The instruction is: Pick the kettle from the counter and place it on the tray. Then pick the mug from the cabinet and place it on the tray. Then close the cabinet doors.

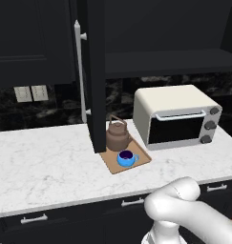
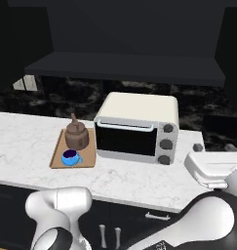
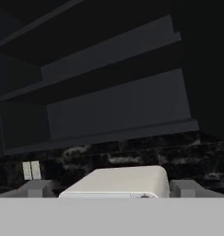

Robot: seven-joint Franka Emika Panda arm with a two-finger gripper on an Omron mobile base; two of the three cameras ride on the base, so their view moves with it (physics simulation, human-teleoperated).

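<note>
The brown kettle [image 1: 117, 136] [image 2: 77, 135] stands on the tan tray [image 1: 142, 157] [image 2: 89, 152], which lies on the white marble counter [image 1: 46, 162] [image 2: 22, 136]. In front of the kettle, the blue mug [image 1: 127, 157] [image 2: 70, 157] sits on the same tray. Above, the black cabinet [image 1: 170, 62] [image 2: 125, 63] shows a dark bare shelf [image 3: 118, 106]. Its left door [image 1: 96, 76] is swung out, silver bar handle [image 1: 80, 71] facing left. In the hand view my gripper [image 3: 111, 189] is open, fingertips [image 3: 37, 188] wide apart and holding nothing, pointing up at the cabinet from low in front of the counter.
A cream toaster oven [image 1: 177, 116] [image 2: 137, 128] [image 3: 118, 182] stands right of the tray, under the cabinet. Wall sockets [image 1: 31, 93] sit on the dark backsplash at the left. Black drawers with silver pulls [image 1: 34, 219] run below the counter. The open door edge hangs well above and to the left of the kettle.
</note>
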